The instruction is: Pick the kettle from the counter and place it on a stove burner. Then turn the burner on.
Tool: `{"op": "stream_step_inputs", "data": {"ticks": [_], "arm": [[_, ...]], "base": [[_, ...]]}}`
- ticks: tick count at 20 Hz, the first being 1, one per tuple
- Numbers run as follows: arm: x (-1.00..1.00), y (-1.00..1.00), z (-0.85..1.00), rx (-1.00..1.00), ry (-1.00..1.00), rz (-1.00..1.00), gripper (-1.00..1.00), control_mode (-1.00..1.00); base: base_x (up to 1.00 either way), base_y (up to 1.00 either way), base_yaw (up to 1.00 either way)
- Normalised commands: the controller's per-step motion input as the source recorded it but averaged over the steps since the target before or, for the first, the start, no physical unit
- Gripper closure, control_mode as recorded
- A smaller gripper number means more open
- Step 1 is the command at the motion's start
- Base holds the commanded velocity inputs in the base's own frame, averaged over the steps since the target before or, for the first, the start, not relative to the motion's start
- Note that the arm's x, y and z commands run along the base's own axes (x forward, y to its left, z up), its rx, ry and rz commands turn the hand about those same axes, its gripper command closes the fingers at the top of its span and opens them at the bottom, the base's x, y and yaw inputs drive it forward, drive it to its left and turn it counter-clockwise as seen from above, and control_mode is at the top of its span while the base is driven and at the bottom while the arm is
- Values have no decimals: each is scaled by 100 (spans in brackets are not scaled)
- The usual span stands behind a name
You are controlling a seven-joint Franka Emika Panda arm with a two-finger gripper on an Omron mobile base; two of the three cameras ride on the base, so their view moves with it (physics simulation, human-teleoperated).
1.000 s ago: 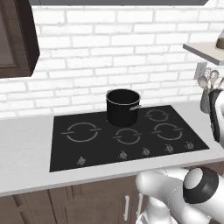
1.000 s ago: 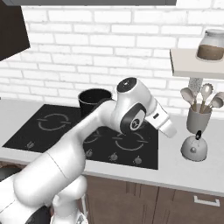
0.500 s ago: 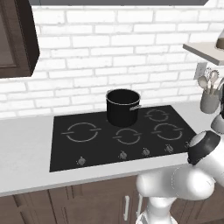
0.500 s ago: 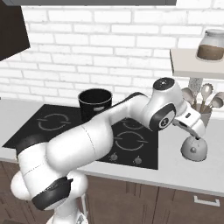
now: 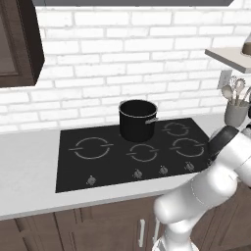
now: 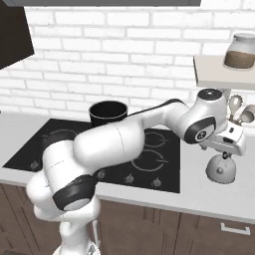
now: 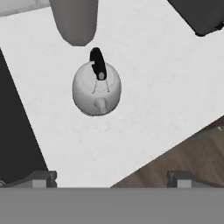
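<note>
You're over the kettle (image 7: 96,89) now, looking straight down on it. It sits upright on the counter (image 7: 157,105), just beside the right edge of the stove (image 6: 149,159), with the grey utensil cup (image 7: 74,19) close behind it against the wall. In the right base view the kettle (image 6: 221,169) shows just under your gripper (image 6: 230,149), not touched yet. Your jaws stand spread wide, nothing between them; in the hand view the two finger tips (image 7: 41,178) sit far apart at the bottom.

Now, how it should handle: it looks like a rigid metal shell, small, so probably light if empty, though you can't tell whether there's water inside. That smooth rounded dome is likely to slip out of a flat two-finger pinch. Your better bet is the black handle (image 7: 98,62) arching over the top: narrow, stiff, and easy to close on across its width. Line the fingers up either side of it, and mind the small knob at the crown.

On the stove, the black pot (image 5: 138,119) takes a back burner; the front rings nearest the kettle look free.
</note>
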Motion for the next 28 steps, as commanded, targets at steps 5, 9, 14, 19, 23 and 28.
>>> {"op": "stream_step_inputs", "data": {"ticks": [5, 9, 14, 19, 23, 28], "arm": [[37, 0, -69, 1, 0, 8, -100, -100], [46, -2, -36, 3, 0, 6, -100, -100], [47, -11, -19, 0, 0, 3, -100, -100], [37, -43, -12, 0, 0, 0, -100, -100], [33, -57, -4, 4, 0, 0, -100, -100], [30, -51, 0, 10, 0, 0, -100, -100]], "base": [[0, 0, 0], [0, 0, 0], [0, 0, 0], [0, 0, 0], [0, 0, 0], [0, 0, 0]]}}
